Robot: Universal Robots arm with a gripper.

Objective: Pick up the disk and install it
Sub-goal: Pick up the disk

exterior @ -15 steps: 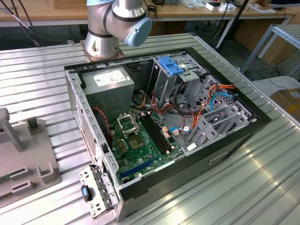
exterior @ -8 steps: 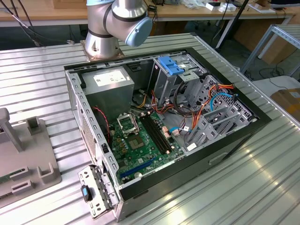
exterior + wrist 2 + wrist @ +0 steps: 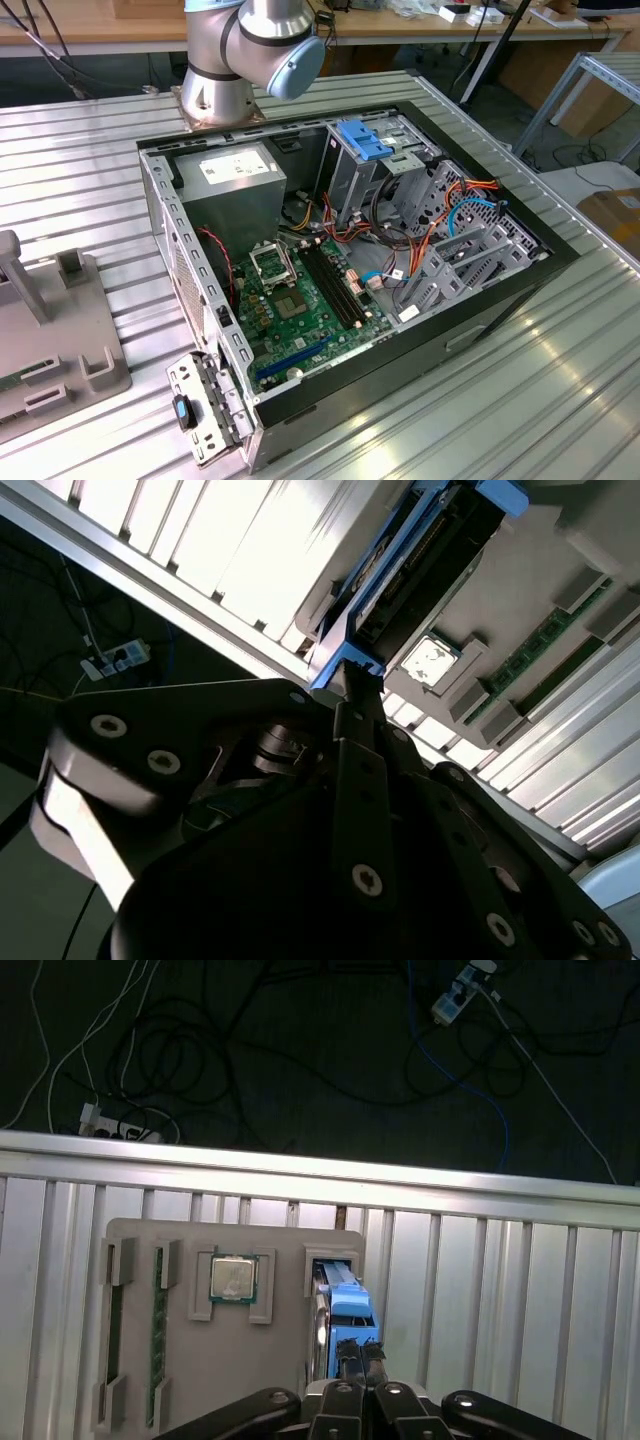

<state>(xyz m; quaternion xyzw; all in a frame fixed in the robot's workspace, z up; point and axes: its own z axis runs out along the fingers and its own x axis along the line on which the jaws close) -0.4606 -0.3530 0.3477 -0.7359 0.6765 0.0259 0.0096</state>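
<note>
The disk (image 3: 336,1312) stands on edge in a slot of a grey holder tray (image 3: 270,1360), its blue plastic rail facing up. My gripper (image 3: 361,1356) is right over it, its two dark fingers pressed together above the blue rail. In the second wrist view the disk (image 3: 425,565) shows its dark underside and blue frame, and my gripper (image 3: 360,678) is above the rail's end. The open computer case (image 3: 480,300) lies on the metal table in the exterior view, with a drive cage under a blue latch (image 3: 364,140) at its far side.
The holder tray (image 3: 95,385) sits at the exterior view's left and also carries a processor chip (image 3: 233,1280) and a green memory stick (image 3: 158,1325). The arm's base (image 3: 215,95) stands behind the case. Beyond the ribbed table's edge (image 3: 320,1175), cables and a power strip (image 3: 455,995) lie on the floor.
</note>
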